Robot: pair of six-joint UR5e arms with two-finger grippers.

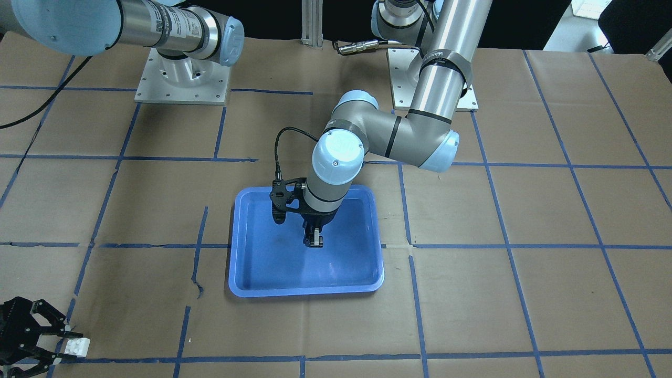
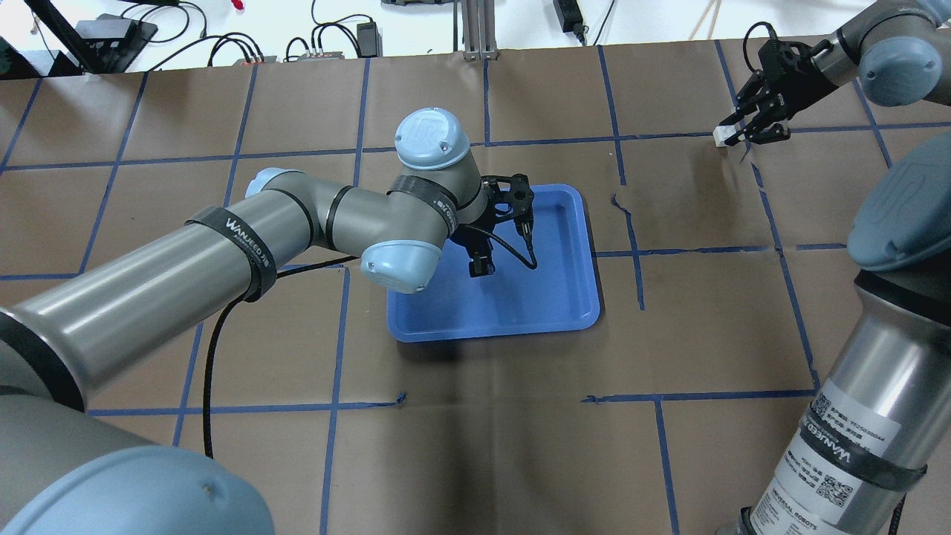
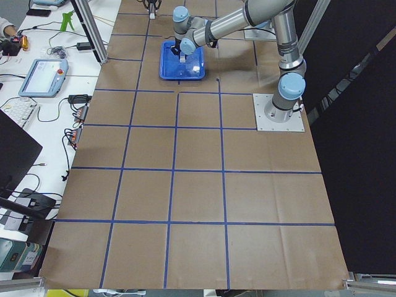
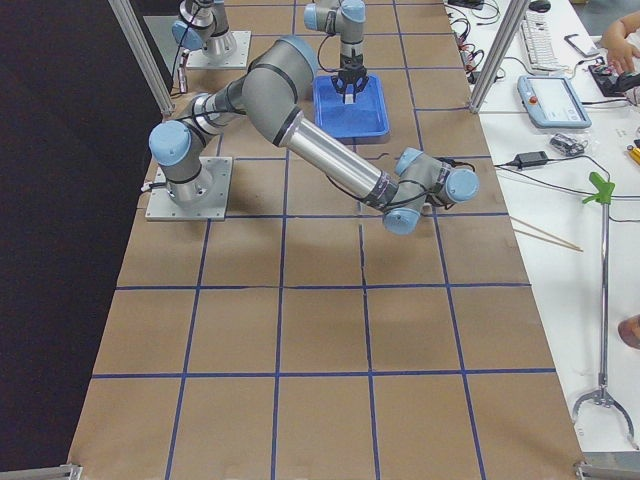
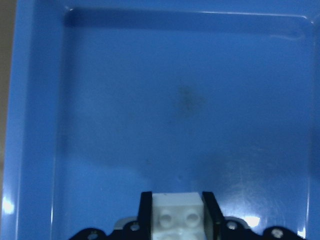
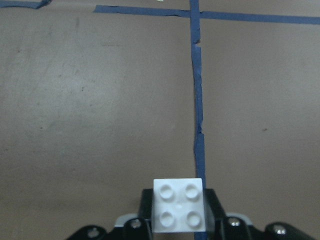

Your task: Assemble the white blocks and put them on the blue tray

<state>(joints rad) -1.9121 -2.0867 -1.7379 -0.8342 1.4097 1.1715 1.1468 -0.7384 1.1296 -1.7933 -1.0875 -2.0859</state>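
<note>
Two light, stiff, slick pieces; I judge flat sides the place to pinch, not studs (image 6: pixel 166 190) | first white block (image 5: pixel 177 212) clamped in left claw (image 1: pixel 314 242) above blue tray (image 1: pixel 247 278) | second white block (image 6: pixel 179 212) clamped in right claw (image 1: pixel 73 345) low over surface (image 1: pixel 472 294), well apart.

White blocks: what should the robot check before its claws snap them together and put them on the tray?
1. Left claw is shut on the left block: ok.
2. Right claw is shut on the right block: ok.
3. Both blocks are close enough to join: not ok. They are far apart, and the right block is over the brown paper.
4. Left block hangs over the blue tray: ok.
5. Studs of one block line up with the other's underside: cannot tell.
</note>
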